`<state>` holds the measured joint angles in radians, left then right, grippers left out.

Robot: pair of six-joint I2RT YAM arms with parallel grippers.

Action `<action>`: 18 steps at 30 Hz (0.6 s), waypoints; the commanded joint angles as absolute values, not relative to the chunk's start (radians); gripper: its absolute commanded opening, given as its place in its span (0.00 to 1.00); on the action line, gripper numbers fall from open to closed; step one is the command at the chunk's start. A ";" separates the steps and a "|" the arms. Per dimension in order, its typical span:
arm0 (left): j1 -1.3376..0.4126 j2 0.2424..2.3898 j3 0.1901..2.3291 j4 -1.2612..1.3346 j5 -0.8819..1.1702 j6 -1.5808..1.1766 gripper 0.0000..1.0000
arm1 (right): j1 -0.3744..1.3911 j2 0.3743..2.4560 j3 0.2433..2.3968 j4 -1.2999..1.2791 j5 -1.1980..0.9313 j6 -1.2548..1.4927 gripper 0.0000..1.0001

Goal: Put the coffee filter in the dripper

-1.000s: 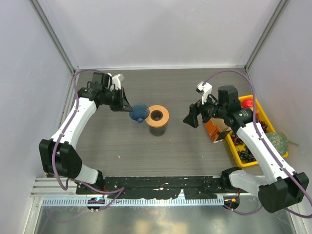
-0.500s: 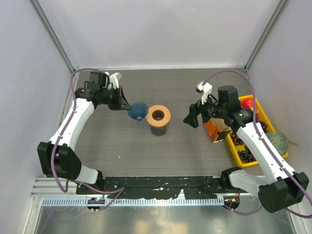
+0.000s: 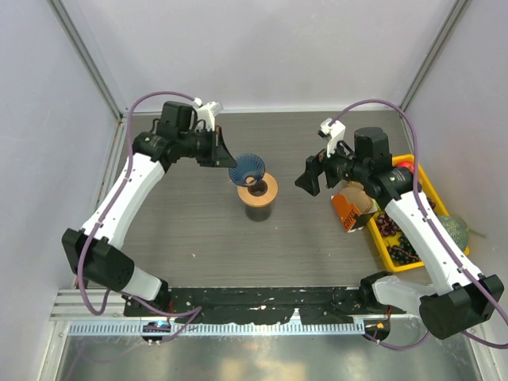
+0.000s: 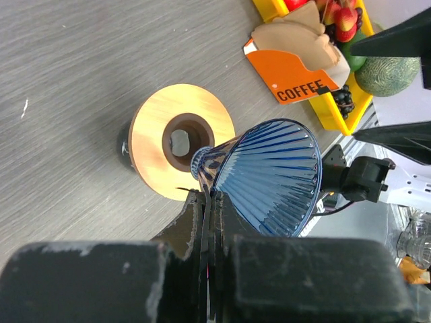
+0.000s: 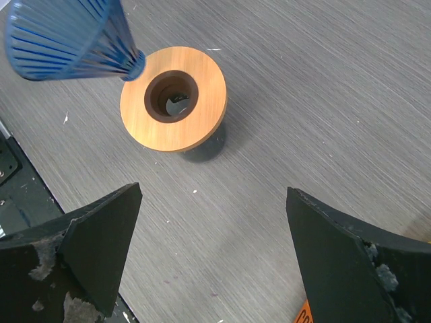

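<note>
My left gripper (image 3: 225, 155) is shut on the rim of the dripper's dark blue ribbed cone (image 3: 248, 167) and holds it tilted in the air. The cone's narrow tip is just above the left part of the light-brown wooden ring (image 3: 259, 189), which lies on a dark glass jar. In the left wrist view the fingertips (image 4: 205, 199) pinch the cone (image 4: 269, 175) beside the ring (image 4: 151, 145). Tan coffee filters (image 4: 300, 39) stand in the orange box (image 4: 296, 77). My right gripper (image 3: 308, 176) is open and empty to the right of the ring (image 5: 202, 101); its view also shows the cone (image 5: 60, 33).
The orange COFFEE box (image 3: 348, 209) stands at the right, next to a yellow tray (image 3: 394, 260) holding fruit. A green melon (image 3: 451, 230) lies at the right edge of the tray. White walls close in the table on three sides.
My left gripper has lifted the blue cone and carried it right and farther back, from beside the ring to over its edge. The right gripper has shifted slightly back.
</note>
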<state>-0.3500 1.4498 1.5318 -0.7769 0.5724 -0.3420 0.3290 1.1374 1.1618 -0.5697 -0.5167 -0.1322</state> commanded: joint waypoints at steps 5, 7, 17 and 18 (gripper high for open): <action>-0.382 1.551 1.595 -0.750 0.607 -0.367 0.00 | 0.341 1.129 1.167 -0.520 -0.509 -0.117 0.95; -0.387 1.571 1.601 -0.749 0.615 -0.373 0.00 | 0.341 1.131 1.161 -0.517 -0.511 -0.115 0.95; -0.403 1.620 1.623 -0.749 0.608 -0.377 0.00 | 0.342 1.129 1.151 -0.517 -0.515 -0.118 0.95; -0.403 1.623 1.624 -0.752 0.603 -0.376 0.00 | 0.341 1.129 1.152 -0.517 -0.517 -0.118 0.95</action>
<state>-0.3946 1.6154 1.5707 -0.7780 0.5812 -0.3645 0.3347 1.1385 1.1503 -0.5537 -0.5137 -0.1246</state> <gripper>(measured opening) 0.029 0.955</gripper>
